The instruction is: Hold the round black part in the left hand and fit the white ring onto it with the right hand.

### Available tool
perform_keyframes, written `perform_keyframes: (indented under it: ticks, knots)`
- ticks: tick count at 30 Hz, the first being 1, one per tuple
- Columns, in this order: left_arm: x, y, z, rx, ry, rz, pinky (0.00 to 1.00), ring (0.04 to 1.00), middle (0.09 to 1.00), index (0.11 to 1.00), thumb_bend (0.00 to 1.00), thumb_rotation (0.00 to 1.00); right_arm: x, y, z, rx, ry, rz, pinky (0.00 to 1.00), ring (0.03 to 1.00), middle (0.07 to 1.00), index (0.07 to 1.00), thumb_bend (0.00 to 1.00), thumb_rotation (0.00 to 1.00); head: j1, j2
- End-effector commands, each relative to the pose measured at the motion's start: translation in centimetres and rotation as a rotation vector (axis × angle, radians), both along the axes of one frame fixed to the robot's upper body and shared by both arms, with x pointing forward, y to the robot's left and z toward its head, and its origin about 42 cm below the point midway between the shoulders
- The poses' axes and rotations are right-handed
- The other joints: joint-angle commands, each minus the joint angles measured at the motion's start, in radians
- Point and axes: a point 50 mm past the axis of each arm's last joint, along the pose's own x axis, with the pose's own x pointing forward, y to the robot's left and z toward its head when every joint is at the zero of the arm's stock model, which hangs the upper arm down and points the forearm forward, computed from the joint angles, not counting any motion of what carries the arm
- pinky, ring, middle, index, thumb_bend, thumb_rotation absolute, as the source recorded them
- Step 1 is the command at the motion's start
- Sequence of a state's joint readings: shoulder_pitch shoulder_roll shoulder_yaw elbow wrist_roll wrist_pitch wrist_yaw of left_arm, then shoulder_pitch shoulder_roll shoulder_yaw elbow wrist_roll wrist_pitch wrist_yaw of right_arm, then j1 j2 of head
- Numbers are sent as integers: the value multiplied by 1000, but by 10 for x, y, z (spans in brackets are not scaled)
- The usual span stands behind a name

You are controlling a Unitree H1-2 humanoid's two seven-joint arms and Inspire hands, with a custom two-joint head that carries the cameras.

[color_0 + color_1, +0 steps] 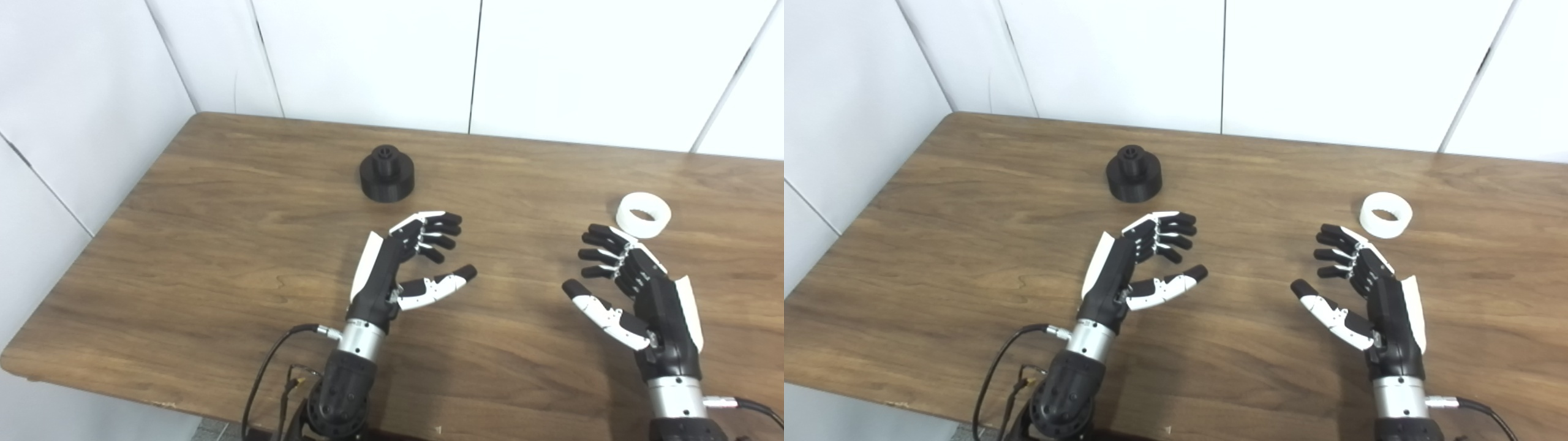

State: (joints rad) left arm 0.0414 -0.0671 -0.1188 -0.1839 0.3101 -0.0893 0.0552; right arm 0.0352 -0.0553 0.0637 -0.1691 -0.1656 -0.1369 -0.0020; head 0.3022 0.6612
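Note:
The round black part (386, 173), a wide disc with a small hub on top, stands on the wooden table (214, 245) toward the back, left of centre. The white ring (643, 214) lies flat on the table at the right. My left hand (407, 263) is open and empty, palm facing right, hovering in front of the black part and apart from it. My right hand (631, 291) is open and empty, palm facing left, its fingertips just in front of and left of the ring, not touching it.
White wall panels (367, 61) stand behind the table and along its left side. The table's front edge (153, 401) runs below my wrists. Black cables (269, 367) hang at the left forearm.

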Motion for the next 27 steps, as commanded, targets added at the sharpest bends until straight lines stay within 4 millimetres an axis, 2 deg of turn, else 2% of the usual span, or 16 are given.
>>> perform_keyframes:
  ticks: [1, 6, 12, 14, 27]
  knots:
    - [9, 5, 25, 18, -94, 22, 527, 645, 698, 678, 643, 174, -3, -3, 6, -13, -52, 19, 585, 697, 755, 761, 653, 258, 1, 1]
    - [16, 22, 37, 98, -123, 89, 533, 674, 725, 689, 656, 203, -3, -3, 6, -23, -47, 16, 580, 688, 753, 761, 656, 271, 1, 0]
    - [25, 38, 46, 151, -139, 117, 588, 724, 764, 715, 654, 225, -1, -4, 5, -17, -55, 19, 581, 687, 749, 759, 658, 255, -2, 0]
    - [29, 43, 48, 163, -144, 127, 593, 732, 770, 718, 650, 207, -1, -5, 5, -18, -53, 18, 581, 689, 751, 760, 660, 253, -1, 0]
    - [53, 66, 59, 291, -130, 231, 713, 811, 842, 808, 686, 316, 0, -7, 8, -15, -51, 16, 560, 678, 745, 756, 674, 239, -6, 0]
